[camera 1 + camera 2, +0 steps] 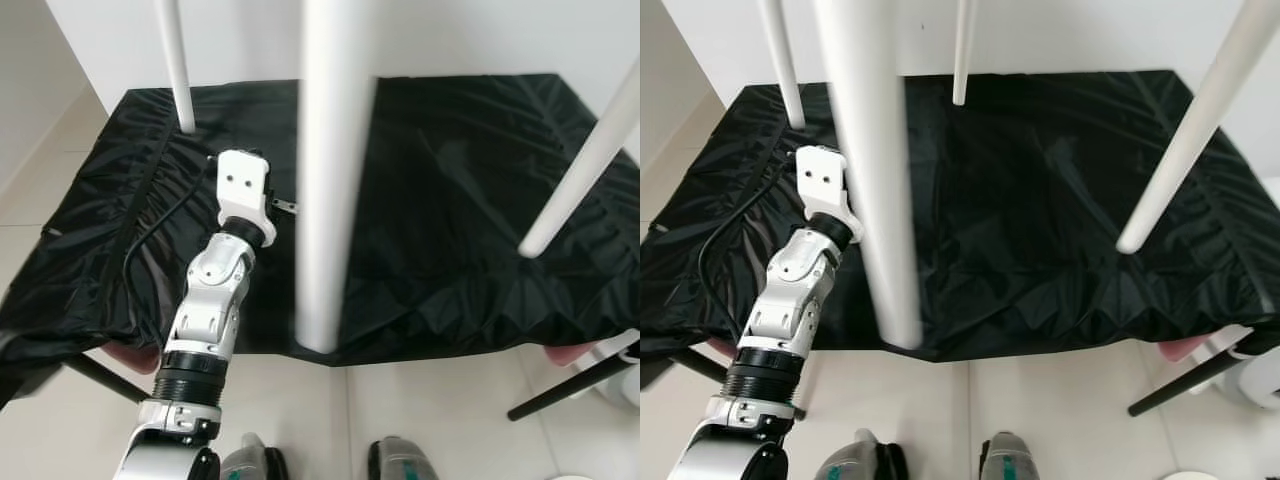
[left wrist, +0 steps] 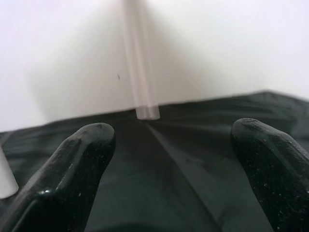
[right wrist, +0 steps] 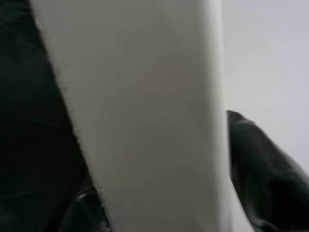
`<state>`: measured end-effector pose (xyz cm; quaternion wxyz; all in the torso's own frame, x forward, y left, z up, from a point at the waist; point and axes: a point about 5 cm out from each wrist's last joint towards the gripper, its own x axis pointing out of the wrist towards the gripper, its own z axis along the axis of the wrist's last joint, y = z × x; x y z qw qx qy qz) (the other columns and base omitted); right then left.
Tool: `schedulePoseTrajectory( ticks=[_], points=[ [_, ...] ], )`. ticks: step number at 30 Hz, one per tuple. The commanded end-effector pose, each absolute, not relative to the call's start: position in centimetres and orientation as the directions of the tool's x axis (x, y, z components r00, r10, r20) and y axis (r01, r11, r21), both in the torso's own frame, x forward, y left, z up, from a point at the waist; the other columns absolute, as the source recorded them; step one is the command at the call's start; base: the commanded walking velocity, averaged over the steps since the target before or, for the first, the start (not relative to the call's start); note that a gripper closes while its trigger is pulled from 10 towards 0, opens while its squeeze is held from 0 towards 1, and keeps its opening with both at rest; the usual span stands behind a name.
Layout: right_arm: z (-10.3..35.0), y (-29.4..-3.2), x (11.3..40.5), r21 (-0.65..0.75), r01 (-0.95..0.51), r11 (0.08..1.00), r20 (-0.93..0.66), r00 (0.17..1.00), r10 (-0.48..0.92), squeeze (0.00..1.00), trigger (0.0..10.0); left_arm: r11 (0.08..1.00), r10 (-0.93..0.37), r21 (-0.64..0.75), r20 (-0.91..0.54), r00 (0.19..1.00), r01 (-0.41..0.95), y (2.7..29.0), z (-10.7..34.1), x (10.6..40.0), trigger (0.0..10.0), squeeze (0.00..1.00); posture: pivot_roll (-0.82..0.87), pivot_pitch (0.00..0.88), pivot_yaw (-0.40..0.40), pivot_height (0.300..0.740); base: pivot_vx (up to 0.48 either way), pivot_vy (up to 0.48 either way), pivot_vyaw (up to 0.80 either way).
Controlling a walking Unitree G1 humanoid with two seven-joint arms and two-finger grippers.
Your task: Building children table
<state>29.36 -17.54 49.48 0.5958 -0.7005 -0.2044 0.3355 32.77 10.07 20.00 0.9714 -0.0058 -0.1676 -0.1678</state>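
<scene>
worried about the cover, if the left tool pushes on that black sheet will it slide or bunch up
Likely bunches: the black sheet is thin and already creased all over. It looks glossy, so it may slide too. The open left tool hovers above it; the white legs hang above it too.

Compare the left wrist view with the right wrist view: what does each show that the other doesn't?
Left wrist view: the left gripper open, fingers spread wide with nothing between them, aimed across the black cloth at a far white table leg hanging above it. Right wrist view: a white table leg very close, with a black finger of the right gripper beside it. Both share the black cloth, white legs and pale wall.
</scene>
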Motion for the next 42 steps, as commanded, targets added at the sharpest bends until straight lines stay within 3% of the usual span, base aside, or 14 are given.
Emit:
schedulePoseTrajectory(
  ticks=[1, 5, 6, 8, 9, 13, 14, 16, 17, 19, 20, 27, 33, 42],
  points=[
    [47.7, -18.0, 30.2, -0.950, -0.208, -0.234, -0.312, 0.669, 0.675, 1.00, 10.0, 0.967, -0.248, 0.029, 0.322, 0.914, 0.252, 11.0, 20.1, 32.8, 10.0, 0.00, -0.20, 0.000, 0.017, 0.740, 0.000, 0.000, 0.00],
    [46.8, -18.5, 30.3, -0.953, -0.223, -0.207, -0.303, 0.645, 0.702, 1.00, 10.0, 0.967, -0.247, 0.028, 0.319, 0.915, 0.251, 11.1, 20.2, 32.5, 10.0, 0.00, -0.18, 0.000, 0.000, 0.740, 0.000, 0.000, 0.00],
    [45.0, -19.9, 30.8, -0.960, -0.261, -0.096, -0.248, 0.644, 0.724, 1.00, 10.0, 0.970, -0.238, 0.028, 0.317, 0.918, 0.242, 11.6, 20.3, 32.1, 10.0, 0.00, -0.16, 0.010, -0.009, 0.740, 0.000, 0.000, 0.00],
    [43.5, -21.0, 31.1, -0.963, -0.269, -0.030, -0.205, 0.655, 0.728, 1.00, 10.0, 0.971, -0.234, 0.027, 0.316, 0.919, 0.238, 12.0, 20.4, 31.8, 10.0, 0.00, -0.15, 0.020, -0.010, 0.740, 0.000, 0.000, 0.00],
    [42.6, -21.6, 31.5, -0.957, -0.287, 0.050, -0.161, 0.665, 0.729, 0.00, 10.0, 0.972, -0.231, 0.032, 0.309, 0.922, 0.232, 12.2, 20.4, 31.7, 10.0, 0.00, -0.14, 0.027, -0.008, 0.740, 0.000, 0.000, 0.00],
    [40.9, -22.8, 32.1, -0.933, -0.312, 0.181, -0.089, 0.684, 0.724, 0.00, 10.0, 0.972, -0.235, 0.051, 0.297, 0.925, 0.230, 12.6, 20.5, 31.6, 10.0, 0.00, -0.12, 0.036, -0.004, 0.740, 0.000, 0.000, 0.00],
    [39.0, -24.0, 32.5, -0.898, -0.321, 0.301, -0.020, 0.713, 0.701, 0.00, 10.0, 0.969, -0.247, 0.068, 0.289, 0.925, 0.238, 12.8, 20.6, 31.4, 10.0, 0.00, -0.11, 0.038, 0.004, 0.740, 0.000, 0.000, 0.00],
    [39.0, -24.0, 32.5, -0.898, -0.321, 0.301, -0.020, 0.713, 0.701, 0.00, 10.0, 0.969, -0.247, 0.068, 0.289, 0.925, 0.238, 12.8, 20.6, 31.4, 10.0, 0.00, -0.11, 0.038, 0.004, 0.740, 0.000, 0.000, 0.00],
    [37.2, -24.8, 32.9, -0.861, -0.316, 0.399, 0.038, 0.743, 0.669, 0.00, 10.0, 0.964, -0.267, 0.086, 0.281, 0.922, 0.253, 12.8, 20.8, 31.4, 10.0, 0.00, -0.11, 0.040, 0.015, 0.740, 0.000, 0.000, 0.00],
    [37.2, -24.8, 32.9, -0.861, -0.316, 0.399, 0.038, 0.743, 0.669, 0.00, 10.0, 0.964, -0.267, 0.086, 0.281, 0.922, 0.253, 12.8, 20.8, 31.4, 10.0, 0.00, -0.11, 0.040, 0.015, 0.740, 0.000, 0.000, 0.00],
    [34.1, -26.1, 32.8, -0.733, -0.299, 0.611, 0.180, 0.780, 0.599, 0.00, 10.0, 0.949, -0.315, 0.116, 0.258, 0.914, 0.294, 12.9, 21.3, 31.0, 10.0, 0.00, -0.09, 0.043, 0.033, 0.740, 0.000, 0.000, 0.00],
    [32.2, -27.3, 32.0, -0.437, -0.181, 0.881, 0.473, 0.787, 0.396, 0.00, 10.0, 0.947, -0.316, 0.142, 0.244, 0.917, 0.289, 13.8, 22.1, 30.6, 10.0, 0.00, -0.07, 0.036, 0.036, 0.740, 0.000, 0.000, 0.00],
    [32.2, -28.0, 31.9, -0.286, -0.076, 0.955, 0.590, 0.772, 0.238, 0.00, 10.0, 0.944, -0.325, 0.148, 0.249, 0.912, 0.296, 13.8, 22.9, 30.3, 10.0, 0.00, -0.05, 0.017, 0.039, 0.740, 0.000, 0.000, 0.00],
    [35.1, -28.5, 31.9, -0.282, 0.022, 0.959, 0.644, 0.745, 0.173, 0.00, 10.0, 0.929, -0.371, 0.095, 0.269, 0.889, 0.358, 13.3, 25.1, 29.8, 10.0, 0.00, -0.03, 0.000, 0.036, 0.740, 0.000, 0.000, 0.00]
  ],
)
